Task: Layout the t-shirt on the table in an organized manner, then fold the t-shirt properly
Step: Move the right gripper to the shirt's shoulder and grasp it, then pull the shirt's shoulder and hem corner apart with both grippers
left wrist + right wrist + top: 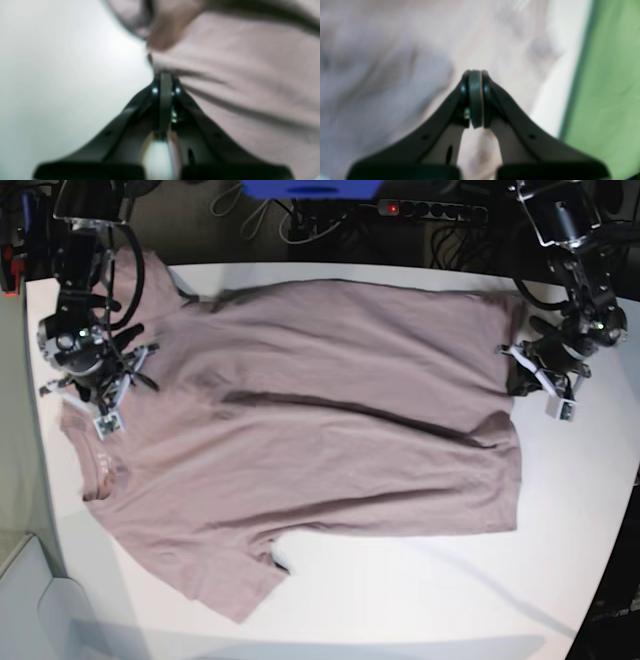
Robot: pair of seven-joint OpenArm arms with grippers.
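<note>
White table with a curved edge; dark floor and cables behind. I see the t-shirt spread sideways across it. Left gripper pinches the hem; right gripper is closed over cloth, its grip unclear. Both wrist views are blurred.
</note>
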